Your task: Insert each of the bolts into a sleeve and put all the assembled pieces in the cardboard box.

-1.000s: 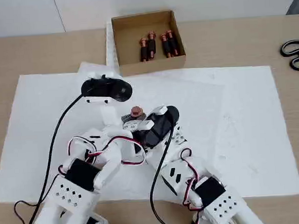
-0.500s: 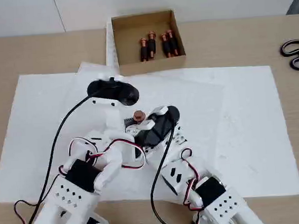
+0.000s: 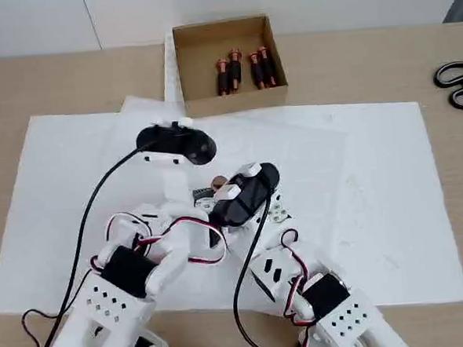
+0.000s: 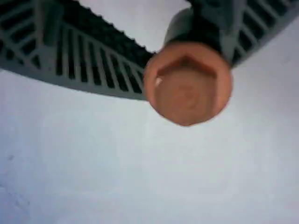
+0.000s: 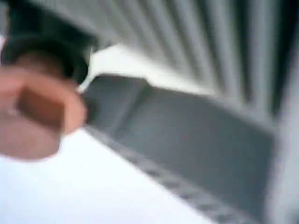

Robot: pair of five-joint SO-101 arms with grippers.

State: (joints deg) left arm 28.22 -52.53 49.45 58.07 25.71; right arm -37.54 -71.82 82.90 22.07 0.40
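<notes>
- The table (image 3: 53, 82) carries a white sheet (image 3: 374, 196), and both arms meet over the middle of that sheet.
- The cardboard box (image 3: 182, 66) sits beyond the sheet's far edge. Four assembled pieces (image 3: 245, 69) lie inside it, side by side.
- The left gripper (image 4: 182, 32) has its grey ribbed fingers (image 4: 70, 56) closed on the dark sleeve (image 4: 196, 25). It holds the sleeve above the sheet, well short of the box.
- The right gripper (image 3: 226, 191) is pressed in just beside the same piece. I cannot tell whether it is clamped or loose.
- The bolt (image 4: 187, 84) sits in the sleeve, with its copper hexagonal head against the sleeve's end.
- Its long axis stands roughly upright with a slight tilt. The head points up towards the left wrist camera and the shank points down into the sleeve.
- The step in hand looks like the last insertion, at or close to fully seated.
- The next move probably calls for one arm to let go. The other would then carry the piece to the box and lay it beside the four.
</notes>
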